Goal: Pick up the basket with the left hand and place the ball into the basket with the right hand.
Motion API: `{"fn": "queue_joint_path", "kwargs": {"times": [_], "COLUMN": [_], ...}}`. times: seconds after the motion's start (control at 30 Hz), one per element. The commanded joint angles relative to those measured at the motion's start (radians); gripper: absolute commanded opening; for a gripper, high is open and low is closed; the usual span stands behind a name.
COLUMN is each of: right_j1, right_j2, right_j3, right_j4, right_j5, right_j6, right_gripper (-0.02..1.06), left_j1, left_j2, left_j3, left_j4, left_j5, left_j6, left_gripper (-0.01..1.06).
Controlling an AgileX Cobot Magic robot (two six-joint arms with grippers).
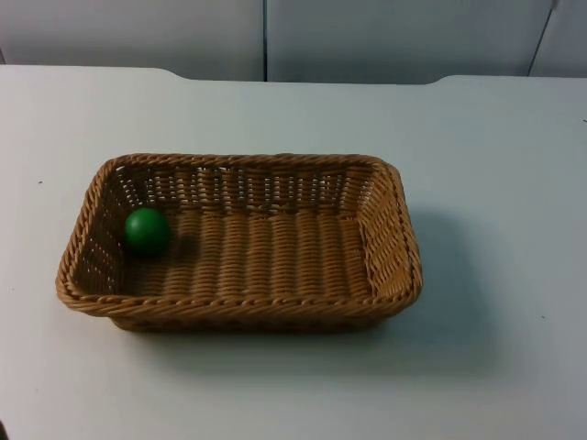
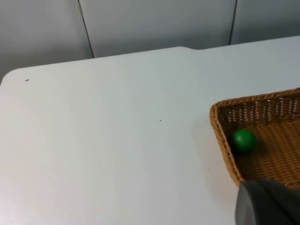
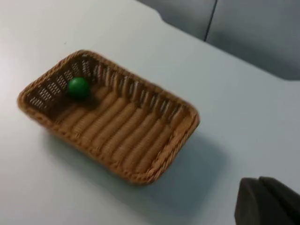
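A brown wicker basket (image 1: 238,301) stands on the white table (image 1: 477,165), a little left of the middle. A green ball (image 1: 146,230) lies inside it, against the left end wall. My left gripper (image 2: 268,204) hangs above the table to the left of the basket (image 2: 220,127), apart from it, and the ball (image 2: 244,140) lies just inside the nearest rim. My right gripper (image 3: 268,202) is raised off to the right of the basket (image 3: 192,119), well clear of it, with the ball (image 3: 78,87) at the far end. Neither gripper holds anything that I can see.
The grey partition wall (image 1: 266,37) closes off the back of the table. Bare white table top lies on all sides of the basket, widest on the right (image 1: 514,275) and to the left of it (image 2: 93,140).
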Motion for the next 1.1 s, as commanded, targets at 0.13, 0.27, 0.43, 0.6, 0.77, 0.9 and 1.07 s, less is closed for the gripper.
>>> {"fn": "queue_joint_path", "kwargs": {"times": [0.13,0.27,0.43,0.6,0.77,0.9,1.07], "right_j1": [0.004,0.004,0.004,0.004,0.004,0.004,0.004], "right_j2": [-0.236,-0.335,-0.468,-0.554,-0.630,-0.663,-0.705], "right_j3": [0.231,0.321,0.420,0.446,0.446,0.446,0.446], "right_j4": [0.310,0.378,0.380,0.385,0.393,0.427,0.458], "right_j5": [-0.015,-0.015,0.010,0.029,0.029,0.029,0.029], "right_j6": [-0.251,-0.296,-0.296,-0.298,-0.303,-0.303,-0.322], "right_gripper": [0.00,0.00,0.00,0.00,0.00,0.00,0.00], "left_j1": [-0.073,-0.115,-0.138,-0.138,-0.138,-0.138,-0.138], "left_j2": [-0.005,-0.005,-0.005,-0.005,-0.006,-0.017,-0.078], "left_j3": [0.005,0.005,0.005,0.017,0.109,0.168,0.231], "left_j4": [-0.090,-0.098,-0.096,-0.096,-0.100,-0.107,-0.116], "left_j5": [0.009,0.040,0.065,0.065,0.053,0.044,0.019], "left_j6": [-0.007,0.022,0.045,0.045,0.045,0.045,0.045], "left_gripper": [0.00,0.00,0.00,0.00,0.00,0.00,0.00]}}
